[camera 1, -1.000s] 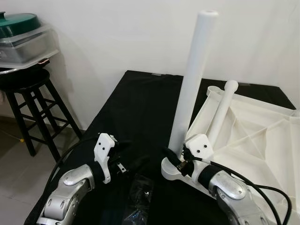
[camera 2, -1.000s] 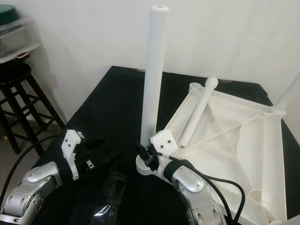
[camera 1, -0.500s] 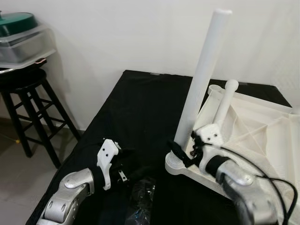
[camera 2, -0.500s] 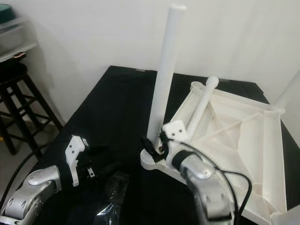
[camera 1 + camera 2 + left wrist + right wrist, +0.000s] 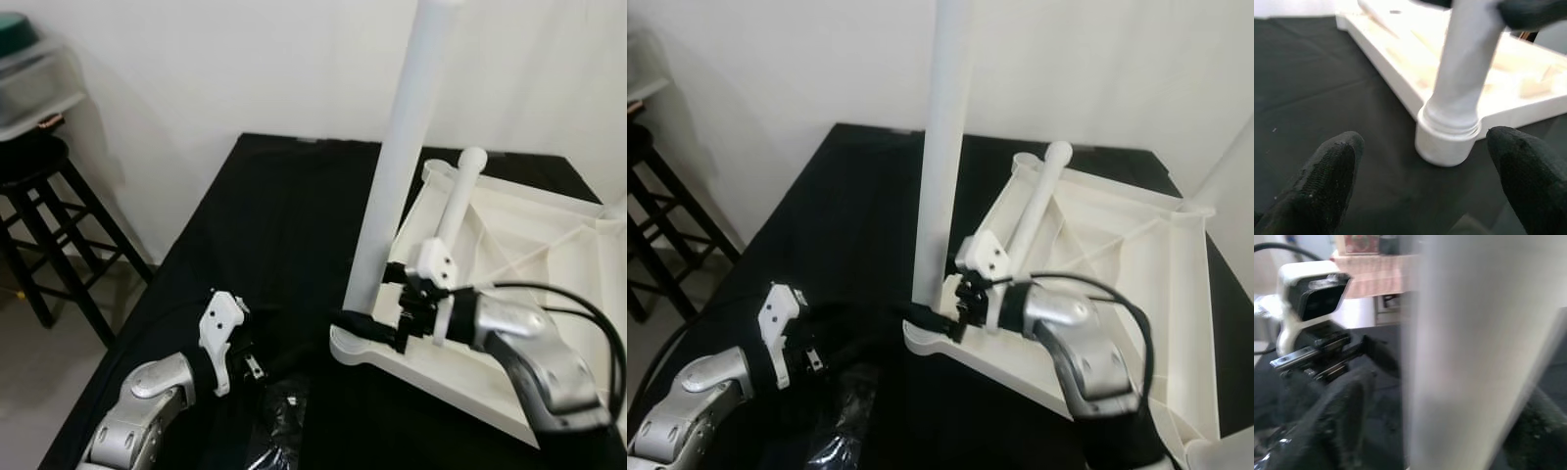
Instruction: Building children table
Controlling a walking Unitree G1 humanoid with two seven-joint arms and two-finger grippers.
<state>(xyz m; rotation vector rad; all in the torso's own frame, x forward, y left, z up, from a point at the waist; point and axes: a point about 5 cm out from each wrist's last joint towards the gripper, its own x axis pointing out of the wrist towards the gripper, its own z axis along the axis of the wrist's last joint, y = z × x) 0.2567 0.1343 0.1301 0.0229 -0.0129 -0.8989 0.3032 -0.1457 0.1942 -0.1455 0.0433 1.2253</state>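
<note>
The white tabletop (image 5: pixel 534 240) lies upside down on a black-covered table. A long white leg (image 5: pixel 392 186) stands almost upright in its near-left corner socket (image 5: pixel 1444 142). My right gripper (image 5: pixel 364 326) comes in from the right, low at that leg's base, with a finger (image 5: pixel 1347 421) on either side of the leg, open around it. My left gripper (image 5: pixel 1422 176) rests low on the black cloth just left of the socket, fingers wide apart and holding nothing. A second white leg (image 5: pixel 456 201) lies slanted across the tabletop's underside.
A crumpled clear plastic bag (image 5: pixel 279 431) lies on the cloth by my left arm. A black stool (image 5: pixel 39 186) stands on the floor to the left, under a shelf with a clear container (image 5: pixel 29 83). Another white leg (image 5: pixel 1225 166) rises at the far right corner.
My right arm has swung out and now reaches the leg's base from the right. The leg tipped rightward, then stands straighter. The left gripper stays low beside the socket.
</note>
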